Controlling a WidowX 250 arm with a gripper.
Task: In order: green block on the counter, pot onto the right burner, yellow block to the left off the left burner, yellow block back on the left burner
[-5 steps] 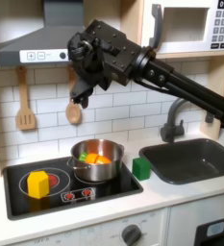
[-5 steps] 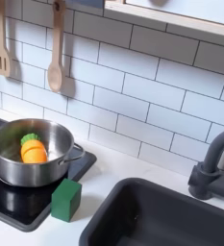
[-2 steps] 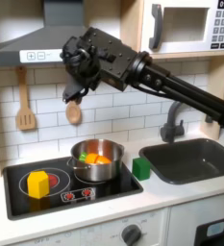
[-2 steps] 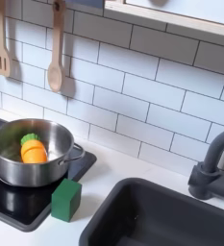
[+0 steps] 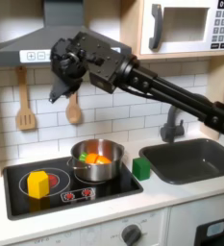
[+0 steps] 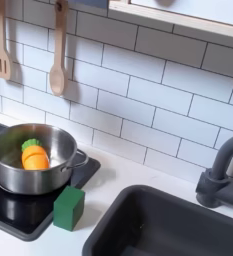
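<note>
Gripper state unclear, high above yellow block on left burner

In the first exterior view we see the gripper high above the cooktop, near the hanging spatula and spoon. Under it the air is free down to the yellow block on the left burner. The pot stands just beside on the right burner, and the green block touches the counter between pot and sink. The faucet stands behind.
</note>
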